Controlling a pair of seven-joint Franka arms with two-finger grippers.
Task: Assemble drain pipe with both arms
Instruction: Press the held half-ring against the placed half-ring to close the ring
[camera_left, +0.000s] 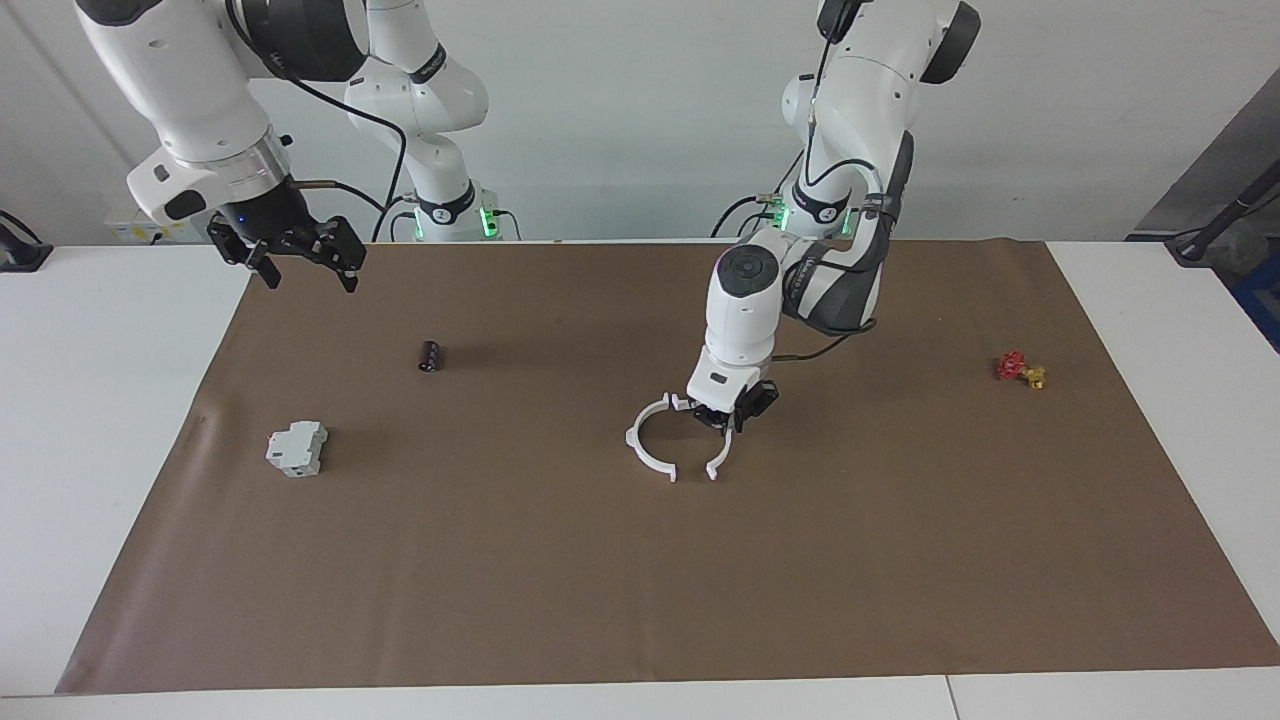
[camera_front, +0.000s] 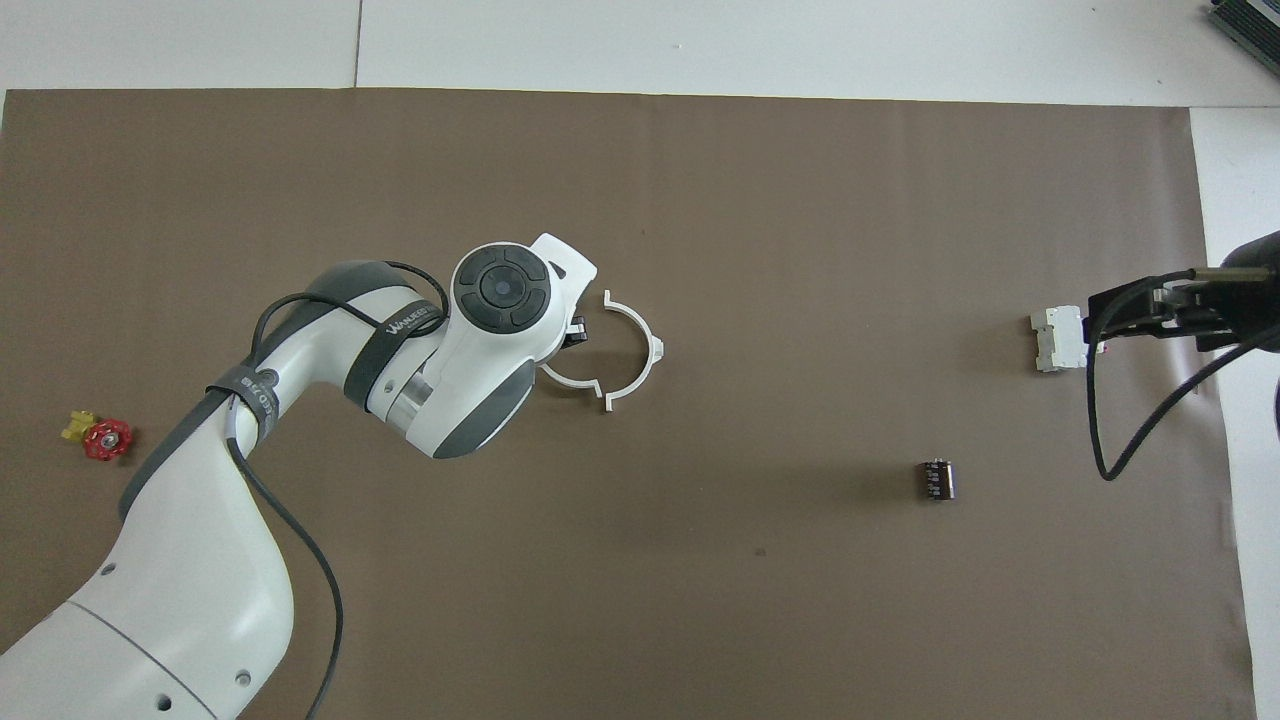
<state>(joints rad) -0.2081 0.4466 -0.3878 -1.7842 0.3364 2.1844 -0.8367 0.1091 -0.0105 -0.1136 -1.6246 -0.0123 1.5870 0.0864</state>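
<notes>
The drain pipe lies as two white half-circle pieces on the brown mat, their open sides facing and their end tabs close together. One half (camera_left: 638, 440) lies free and also shows in the overhead view (camera_front: 640, 345). The other half (camera_left: 718, 462) is held in my left gripper (camera_left: 733, 412), which is down at the mat on this piece. In the overhead view the left arm's hand hides most of this half (camera_front: 568, 381). My right gripper (camera_left: 308, 275) is open and empty, raised at the right arm's end of the table, and waits.
A pale grey boxy block (camera_left: 297, 448) and a small black cylinder (camera_left: 430, 356) lie on the mat (camera_left: 600, 580) toward the right arm's end. A small red and yellow valve (camera_left: 1018, 368) lies toward the left arm's end.
</notes>
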